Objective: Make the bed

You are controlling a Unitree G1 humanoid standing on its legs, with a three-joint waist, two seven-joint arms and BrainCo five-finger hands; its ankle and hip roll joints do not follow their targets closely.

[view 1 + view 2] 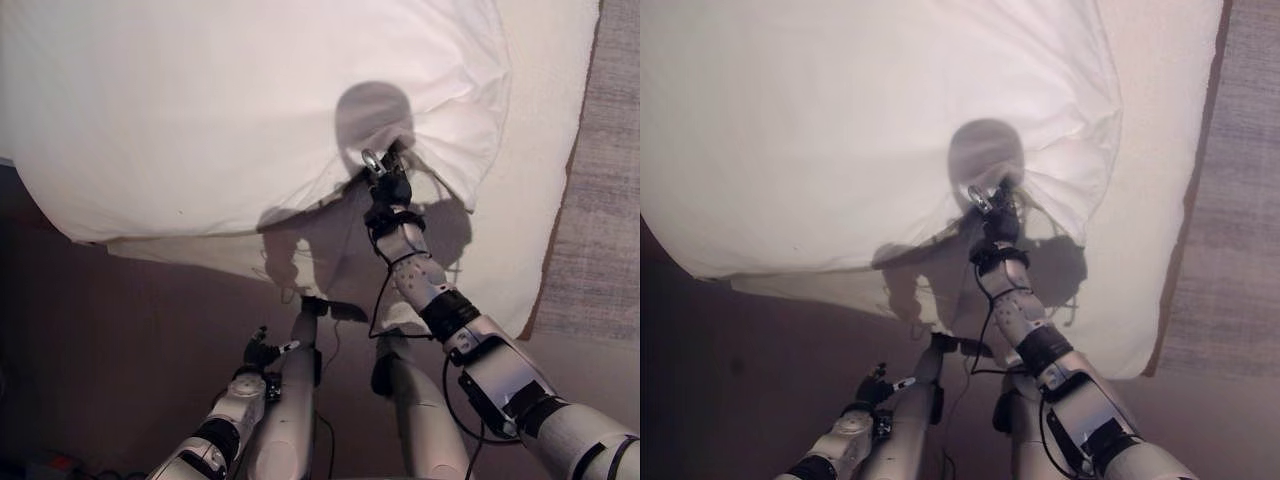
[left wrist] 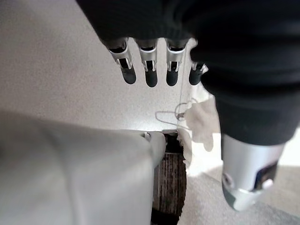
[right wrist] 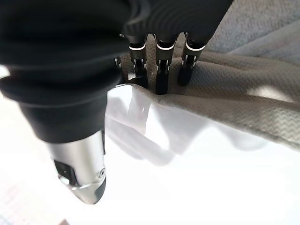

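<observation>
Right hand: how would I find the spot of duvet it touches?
Start from the bed, covered by a puffy white duvet. Follow its near edge to the gathered creases, where the right hand touches the cloth; elsewhere the duvet lies smooth.

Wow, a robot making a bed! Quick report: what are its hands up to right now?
Right robot hand open, touching the white duvet at its bunched edge. Left robot hand low beside the bed, open, holding nothing. Nothing in the way.

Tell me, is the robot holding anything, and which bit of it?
The right hand touches but doesn't grip the white duvet at a bunched fold near its lower edge. The left hand holds nothing.
</observation>
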